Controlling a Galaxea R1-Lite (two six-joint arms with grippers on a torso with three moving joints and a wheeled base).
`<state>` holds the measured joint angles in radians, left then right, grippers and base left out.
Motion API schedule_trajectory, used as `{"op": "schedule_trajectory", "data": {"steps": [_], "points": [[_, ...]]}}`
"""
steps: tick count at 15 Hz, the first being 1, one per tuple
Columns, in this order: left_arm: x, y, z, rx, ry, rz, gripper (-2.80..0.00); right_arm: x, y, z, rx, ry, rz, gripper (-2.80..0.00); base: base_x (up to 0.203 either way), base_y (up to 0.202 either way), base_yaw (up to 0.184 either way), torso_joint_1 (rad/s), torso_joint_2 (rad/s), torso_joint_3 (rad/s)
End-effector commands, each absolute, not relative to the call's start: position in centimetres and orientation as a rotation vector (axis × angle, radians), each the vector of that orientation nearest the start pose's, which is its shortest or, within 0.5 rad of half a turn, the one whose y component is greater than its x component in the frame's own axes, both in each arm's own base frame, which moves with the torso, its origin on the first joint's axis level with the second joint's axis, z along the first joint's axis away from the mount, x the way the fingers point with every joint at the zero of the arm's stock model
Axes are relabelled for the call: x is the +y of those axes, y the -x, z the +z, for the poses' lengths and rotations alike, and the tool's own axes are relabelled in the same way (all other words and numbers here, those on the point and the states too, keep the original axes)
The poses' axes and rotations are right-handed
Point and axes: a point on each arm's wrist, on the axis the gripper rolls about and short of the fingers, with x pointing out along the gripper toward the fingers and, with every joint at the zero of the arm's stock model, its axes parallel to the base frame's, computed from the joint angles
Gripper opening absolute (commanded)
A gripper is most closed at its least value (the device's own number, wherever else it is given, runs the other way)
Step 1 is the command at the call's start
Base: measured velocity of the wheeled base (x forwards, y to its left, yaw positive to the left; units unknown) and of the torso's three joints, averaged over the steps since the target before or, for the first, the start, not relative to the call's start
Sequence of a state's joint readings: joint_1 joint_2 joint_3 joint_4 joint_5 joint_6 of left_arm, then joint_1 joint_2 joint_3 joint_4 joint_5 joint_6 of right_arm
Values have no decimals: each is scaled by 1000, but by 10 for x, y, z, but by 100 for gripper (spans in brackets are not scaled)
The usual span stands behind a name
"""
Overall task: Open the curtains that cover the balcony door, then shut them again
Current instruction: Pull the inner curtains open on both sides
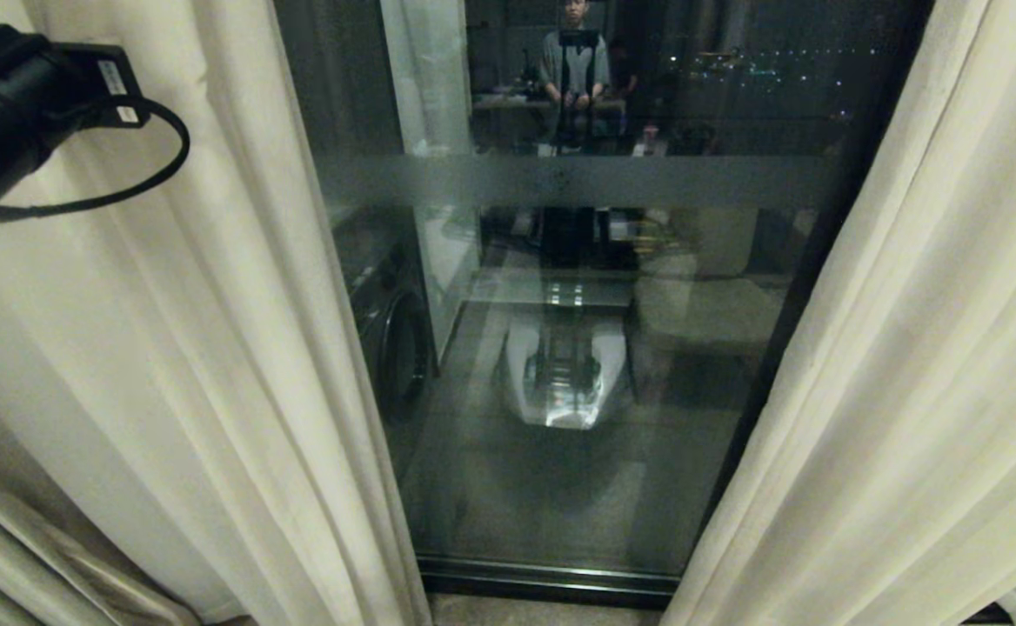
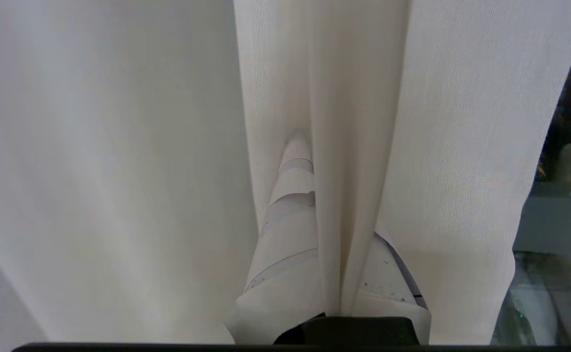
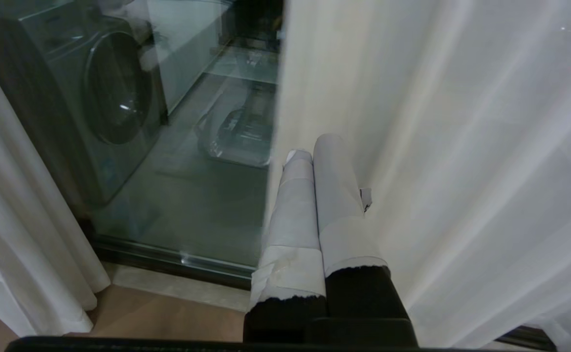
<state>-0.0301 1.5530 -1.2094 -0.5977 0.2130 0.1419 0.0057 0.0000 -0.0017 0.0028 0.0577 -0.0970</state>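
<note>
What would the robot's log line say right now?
left gripper: shut on curtain | right gripper: shut, empty | balcony door: uncovered

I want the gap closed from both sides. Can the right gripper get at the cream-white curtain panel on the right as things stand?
Probably yes. The right gripper hangs shut right beside the right cream-white curtain panel, nothing between them; it must open first. The left gripper is shut on a fold of the left cream-white curtain panel.
</note>
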Motion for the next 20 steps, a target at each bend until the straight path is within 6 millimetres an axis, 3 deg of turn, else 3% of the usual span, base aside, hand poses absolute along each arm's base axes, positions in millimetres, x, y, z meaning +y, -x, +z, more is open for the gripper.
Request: {"op": "schedule_trajectory", "data": {"steps": [1, 20], "points": [[-2, -283, 338, -239, -111, 207, -280, 1, 23, 76, 0, 98, 65, -280, 0, 190, 2, 3, 2, 4], [-2, -284, 335, -229, -113, 206, -280, 1, 23, 76, 0, 98, 65, -280, 0, 176, -1, 3, 2, 2]]}}
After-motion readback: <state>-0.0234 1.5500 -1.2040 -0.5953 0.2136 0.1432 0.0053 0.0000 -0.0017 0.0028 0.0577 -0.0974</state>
